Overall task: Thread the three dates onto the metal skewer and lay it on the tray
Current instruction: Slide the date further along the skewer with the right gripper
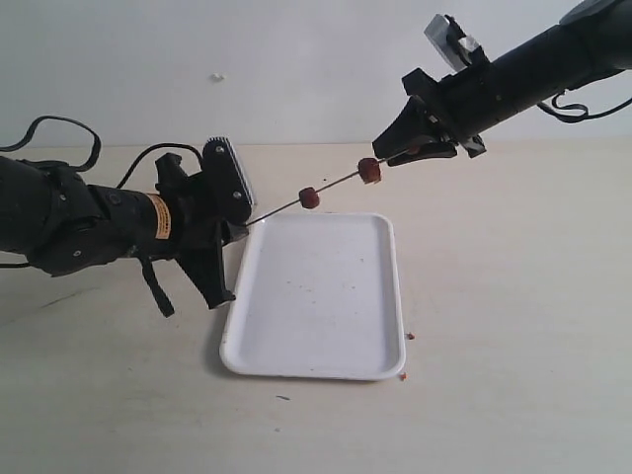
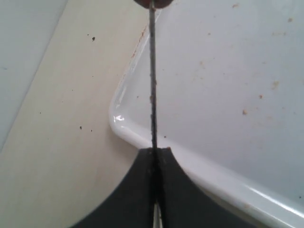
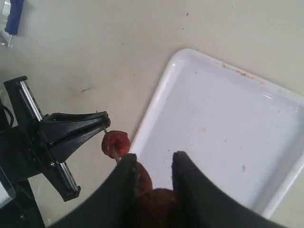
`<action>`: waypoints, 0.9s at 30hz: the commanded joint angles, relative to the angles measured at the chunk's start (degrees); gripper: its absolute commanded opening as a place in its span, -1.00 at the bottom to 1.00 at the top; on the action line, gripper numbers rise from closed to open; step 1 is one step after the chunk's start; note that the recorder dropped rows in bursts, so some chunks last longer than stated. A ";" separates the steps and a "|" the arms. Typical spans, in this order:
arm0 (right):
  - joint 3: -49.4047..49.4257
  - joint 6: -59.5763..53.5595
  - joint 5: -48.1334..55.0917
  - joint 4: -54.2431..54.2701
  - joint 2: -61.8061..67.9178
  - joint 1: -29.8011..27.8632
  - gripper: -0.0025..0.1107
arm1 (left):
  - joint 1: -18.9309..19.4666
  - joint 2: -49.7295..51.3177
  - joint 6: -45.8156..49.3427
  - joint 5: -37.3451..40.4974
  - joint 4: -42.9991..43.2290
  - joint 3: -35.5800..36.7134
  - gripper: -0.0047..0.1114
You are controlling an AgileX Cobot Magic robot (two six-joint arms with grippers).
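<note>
My left gripper (image 2: 154,156) is clamped shut on the skewer (image 1: 281,209) at its low end over the tray (image 1: 296,365) corner, my right gripper (image 3: 154,160) part-closed pinching the third date (image 3: 159,202) near the tip, mid-rod date (image 1: 309,197) and upper date (image 1: 369,170) already on; rod looks whippy, dates soft, so I'd squeeze lightly.

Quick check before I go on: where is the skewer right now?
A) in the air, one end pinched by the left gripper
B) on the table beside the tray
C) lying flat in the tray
A: the left gripper is shut on one end of the skewer, which slants up clear of the tray toward the right gripper, closed on a date.
</note>
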 commanded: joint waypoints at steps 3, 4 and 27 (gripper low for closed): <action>-0.56 -0.18 0.23 2.17 -0.49 0.12 -0.55 | -0.22 -0.01 -2.70 -0.07 -1.28 -0.42 -0.92; -0.56 -0.18 0.23 2.17 -0.49 0.12 -0.55 | -0.22 -0.01 -2.95 -0.07 -1.28 -0.42 -0.92; -0.56 -0.33 0.23 3.75 -0.49 0.12 -0.55 | -3.03 -0.01 -14.86 3.05 -1.12 -3.92 -0.92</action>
